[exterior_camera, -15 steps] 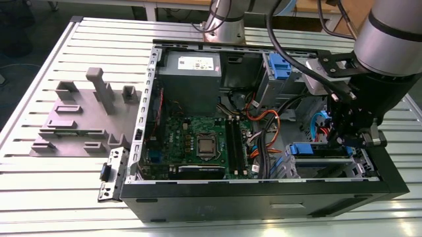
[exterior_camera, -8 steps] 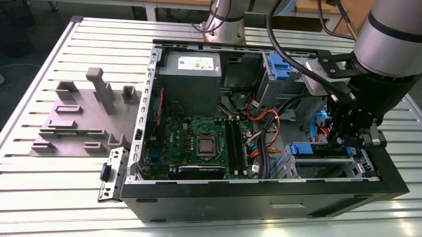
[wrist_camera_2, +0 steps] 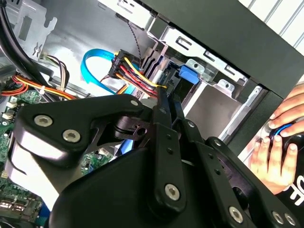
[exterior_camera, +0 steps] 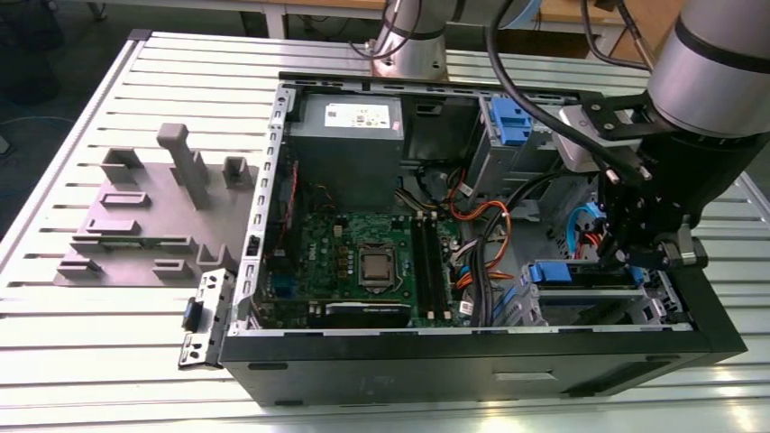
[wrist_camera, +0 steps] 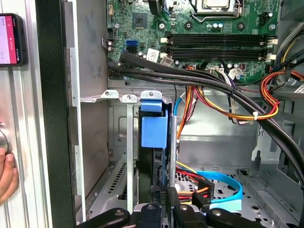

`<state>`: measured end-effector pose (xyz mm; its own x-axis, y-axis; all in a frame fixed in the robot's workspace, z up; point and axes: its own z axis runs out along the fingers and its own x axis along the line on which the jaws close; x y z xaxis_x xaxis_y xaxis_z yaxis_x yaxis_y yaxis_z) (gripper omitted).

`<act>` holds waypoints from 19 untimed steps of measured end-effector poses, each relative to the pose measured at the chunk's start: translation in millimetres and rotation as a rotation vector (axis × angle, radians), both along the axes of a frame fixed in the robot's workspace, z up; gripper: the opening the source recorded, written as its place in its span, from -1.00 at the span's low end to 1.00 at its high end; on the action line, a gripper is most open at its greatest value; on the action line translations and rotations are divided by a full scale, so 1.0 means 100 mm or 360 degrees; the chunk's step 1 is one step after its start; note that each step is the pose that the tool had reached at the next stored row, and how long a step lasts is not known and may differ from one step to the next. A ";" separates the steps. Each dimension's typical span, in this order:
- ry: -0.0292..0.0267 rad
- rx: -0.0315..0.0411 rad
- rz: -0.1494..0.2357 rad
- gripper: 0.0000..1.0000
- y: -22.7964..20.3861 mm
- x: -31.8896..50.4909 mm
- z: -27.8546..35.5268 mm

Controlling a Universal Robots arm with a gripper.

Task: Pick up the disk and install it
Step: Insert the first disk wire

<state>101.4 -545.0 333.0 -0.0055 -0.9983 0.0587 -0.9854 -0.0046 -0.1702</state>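
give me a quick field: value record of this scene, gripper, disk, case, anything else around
gripper: gripper low inside the open computer case, at the drive cage on the exterior view's right
jaws: shut, at the end of the disk's carrier, seen in both wrist views
disk: disk in its blue carrier, standing edge-on in the drive cage slot
motherboard: motherboard exposed, centre of case
fixture: grey fixture on the table, exterior view's left
person: hand beside the case

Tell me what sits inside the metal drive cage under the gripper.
Inside the drive cage the disk stands edge-on in its blue carrier, the gripper at its near end. Its label face and the slot's far end are hidden.
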 end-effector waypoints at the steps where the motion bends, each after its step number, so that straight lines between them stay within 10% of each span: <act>1: 0.00000 0.0000 -0.0004 -0.66 0.000 0.000 -0.001; 19: 0.00000 0.0000 -0.0010 -0.66 -0.001 0.000 -0.058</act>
